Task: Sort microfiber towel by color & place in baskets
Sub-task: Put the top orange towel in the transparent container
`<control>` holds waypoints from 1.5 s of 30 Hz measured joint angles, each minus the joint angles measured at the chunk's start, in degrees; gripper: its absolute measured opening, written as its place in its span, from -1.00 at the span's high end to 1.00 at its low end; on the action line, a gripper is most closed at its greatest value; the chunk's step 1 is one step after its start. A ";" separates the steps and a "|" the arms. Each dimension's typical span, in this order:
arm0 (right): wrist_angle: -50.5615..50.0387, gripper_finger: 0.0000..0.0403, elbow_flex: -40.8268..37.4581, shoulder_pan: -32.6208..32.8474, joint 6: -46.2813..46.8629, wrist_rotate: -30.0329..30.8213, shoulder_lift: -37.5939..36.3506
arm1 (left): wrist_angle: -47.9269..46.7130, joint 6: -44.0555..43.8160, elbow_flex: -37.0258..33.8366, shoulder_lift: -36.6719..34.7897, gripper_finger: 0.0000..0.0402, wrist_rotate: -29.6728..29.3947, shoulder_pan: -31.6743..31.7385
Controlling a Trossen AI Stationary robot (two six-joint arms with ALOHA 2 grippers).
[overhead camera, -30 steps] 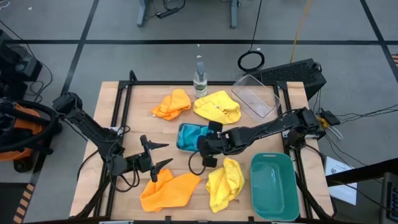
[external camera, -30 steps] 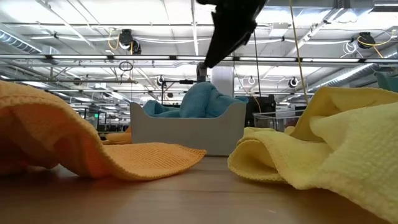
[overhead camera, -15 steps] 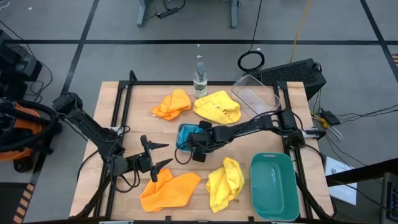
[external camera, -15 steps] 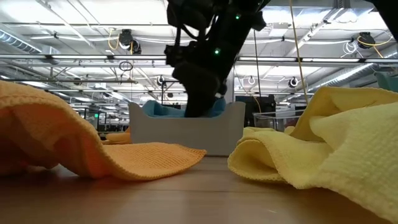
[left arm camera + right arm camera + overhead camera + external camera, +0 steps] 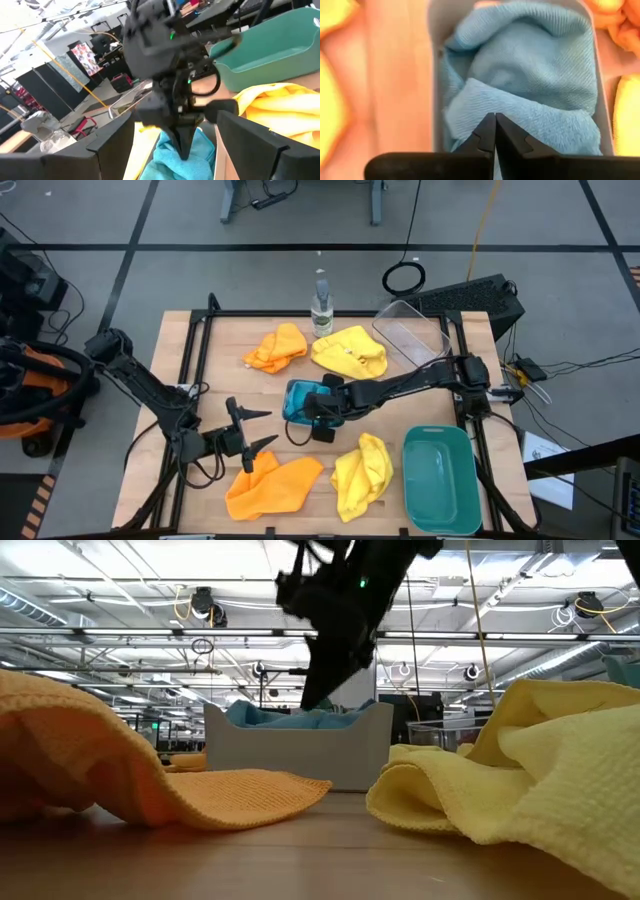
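right fingers (image 5: 491, 131) have now shut empty over blue towels (image 5: 530, 100); left fingers (image 5: 252, 432) wide.

I count two orange towels: one (image 5: 277, 347) at the far side of the counter (image 5: 230, 360), one (image 5: 272, 486) at the near edge. Two yellow towels: one (image 5: 350, 352) far, one (image 5: 362, 473) near. Blue cloth (image 5: 535, 95) fills the pale bin (image 5: 291, 395); I can't tell if that's one towel or two. Three bins total: that pale one, a clear one (image 5: 410, 333), a green one (image 5: 436, 478). One clear bottle (image 5: 321, 308). Two arms, so two sets of fingers, left (image 5: 247, 438) and right (image 5: 318, 412).
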 joint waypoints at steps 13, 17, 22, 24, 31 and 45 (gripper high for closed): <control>-6.07 0.98 0.00 8.44 4.50 7.69 -6.55 | -4.75 6.68 0.02 0.01 -0.44 -7.78 3.52; -6.95 0.98 -0.04 14.32 8.05 14.41 -6.53 | -12.66 -4.82 0.02 0.39 -0.44 -11.81 6.15; -6.19 0.98 -0.04 21.48 14.35 23.41 -6.53 | -24.42 -14.29 0.02 0.17 -0.44 -4.70 13.04; -5.80 0.98 -0.04 24.03 16.60 26.93 -6.53 | -27.06 -15.86 0.02 0.00 -0.44 -1.13 16.89; -5.32 0.98 -0.04 29.81 21.02 33.51 -6.20 | -34.38 -16.67 0.02 0.00 -0.44 13.26 31.95; -1.48 0.98 -0.02 30.30 19.58 36.22 -5.92 | -43.03 -13.12 0.02 0.98 -0.44 36.27 56.11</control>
